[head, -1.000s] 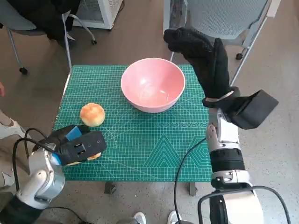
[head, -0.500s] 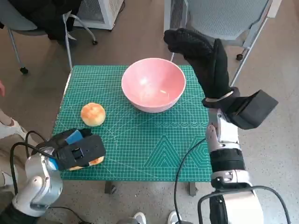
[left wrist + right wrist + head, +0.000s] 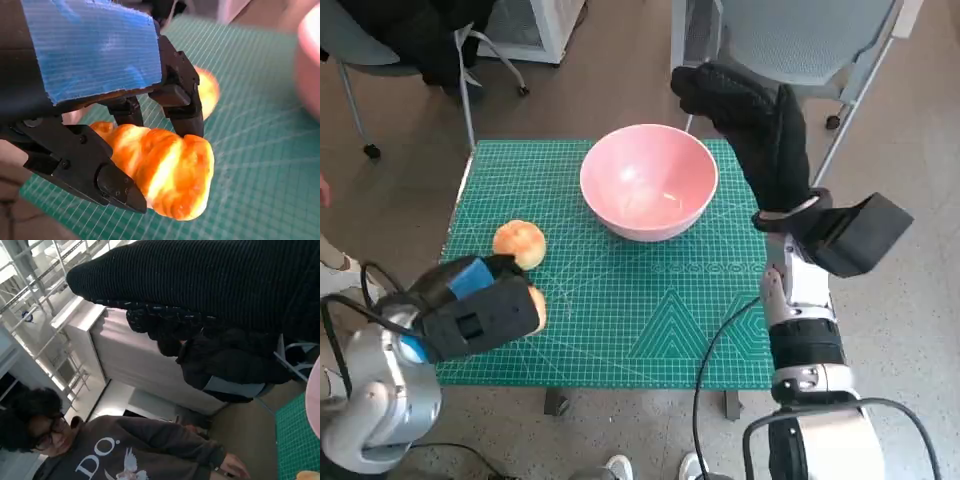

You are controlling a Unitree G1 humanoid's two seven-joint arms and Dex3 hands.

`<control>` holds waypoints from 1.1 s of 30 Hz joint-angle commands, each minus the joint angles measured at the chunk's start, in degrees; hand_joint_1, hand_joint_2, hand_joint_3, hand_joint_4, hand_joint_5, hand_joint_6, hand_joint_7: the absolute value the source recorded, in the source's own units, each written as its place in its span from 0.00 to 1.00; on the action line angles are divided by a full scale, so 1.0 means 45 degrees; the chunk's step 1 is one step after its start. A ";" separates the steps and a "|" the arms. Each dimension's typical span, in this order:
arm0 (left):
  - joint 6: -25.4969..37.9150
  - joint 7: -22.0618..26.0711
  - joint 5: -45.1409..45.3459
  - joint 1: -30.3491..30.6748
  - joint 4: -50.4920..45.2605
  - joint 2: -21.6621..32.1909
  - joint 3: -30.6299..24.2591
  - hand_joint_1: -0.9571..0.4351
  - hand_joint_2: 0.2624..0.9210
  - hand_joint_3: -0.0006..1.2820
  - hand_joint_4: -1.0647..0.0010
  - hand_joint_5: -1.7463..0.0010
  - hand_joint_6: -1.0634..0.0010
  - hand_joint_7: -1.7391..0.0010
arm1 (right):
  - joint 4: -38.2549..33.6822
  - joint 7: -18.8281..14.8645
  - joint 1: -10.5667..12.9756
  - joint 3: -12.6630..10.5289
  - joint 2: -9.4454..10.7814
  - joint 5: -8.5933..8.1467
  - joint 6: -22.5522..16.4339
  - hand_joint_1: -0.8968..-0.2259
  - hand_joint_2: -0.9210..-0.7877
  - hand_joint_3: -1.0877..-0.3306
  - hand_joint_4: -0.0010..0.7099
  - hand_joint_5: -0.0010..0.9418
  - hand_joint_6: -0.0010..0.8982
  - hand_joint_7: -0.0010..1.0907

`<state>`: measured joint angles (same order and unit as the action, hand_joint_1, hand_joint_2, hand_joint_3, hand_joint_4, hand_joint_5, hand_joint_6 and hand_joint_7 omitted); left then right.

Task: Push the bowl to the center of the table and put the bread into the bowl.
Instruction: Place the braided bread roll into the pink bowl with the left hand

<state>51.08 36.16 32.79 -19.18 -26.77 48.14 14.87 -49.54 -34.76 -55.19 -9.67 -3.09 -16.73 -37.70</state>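
The bread [image 3: 170, 175], a golden croissant-like piece, is clamped between the black fingers [image 3: 182, 102] of the left robot hand [image 3: 480, 315] and appears lifted off the green mat of the surface [image 3: 650, 330], near its front left corner. Just beyond it a second, round bun [image 3: 520, 243] lies on the mat, untouched. The pink bowl [image 3: 648, 180] stands well apart, toward the far middle of the surface, with nothing visible in it. The right robot hand [image 3: 755, 120] hovers high beside the bowl's right rim, holding nothing, its gloved fingers bent over toward the bowl; whether they touch it cannot be told. By my reading the carrying step is in hand: the next move calls for swinging the held bread forward and rightward over the bowl's rim, clearing the bun, then releasing it inside.
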 commanded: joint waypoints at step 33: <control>-0.1607 0.0211 0.1356 -0.7242 0.1534 -0.1873 0.1013 0.69 0.93 0.05 0.29 0.31 0.27 0.49 | 0.0165 -0.0100 0.0659 -0.0015 0.0094 -0.0070 0.0004 0.32 0.00 0.25 0.23 0.00 0.00 0.42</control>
<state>46.30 37.95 38.33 -48.82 -23.01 41.49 18.25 -48.99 -34.83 -54.39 -9.74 -2.82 -16.78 -38.02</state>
